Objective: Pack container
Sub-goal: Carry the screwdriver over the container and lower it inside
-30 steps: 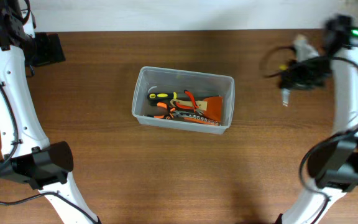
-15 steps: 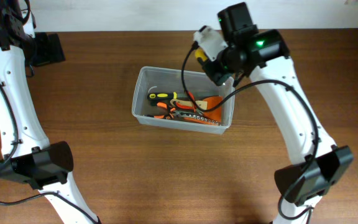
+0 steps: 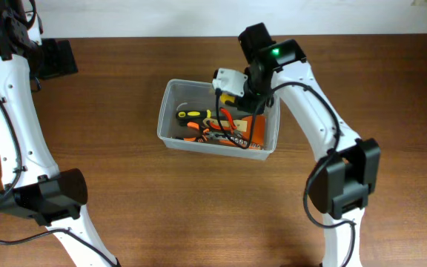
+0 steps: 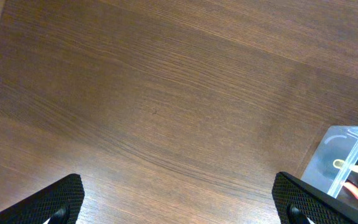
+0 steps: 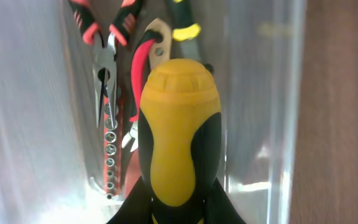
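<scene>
The clear plastic container (image 3: 166,122) stands mid-table with several hand tools inside. My right gripper (image 3: 237,96) hangs over its right half, shut on a screwdriver with a yellow and black handle (image 5: 178,124); the black fingers (image 5: 135,205) clamp the handle's lower end. Under that handle, in the right wrist view, are orange-handled pliers (image 5: 104,56) and a red socket rail (image 5: 109,149) between the container's walls (image 5: 260,93). My left gripper (image 4: 179,208) stands open over bare wood at the far left, holding nothing. A corner of the container (image 4: 347,155) shows at that view's right edge.
Inside the container lie another yellow-black screwdriver (image 3: 191,114), orange pliers (image 3: 197,127) and an orange scraper (image 3: 255,127). The right arm (image 3: 325,126) arches over the table's right side. The left arm (image 3: 6,111) runs down the left edge.
The right arm has swung from the table's far right to above the container's right half, carrying the screwdriver. The left arm has not moved.
</scene>
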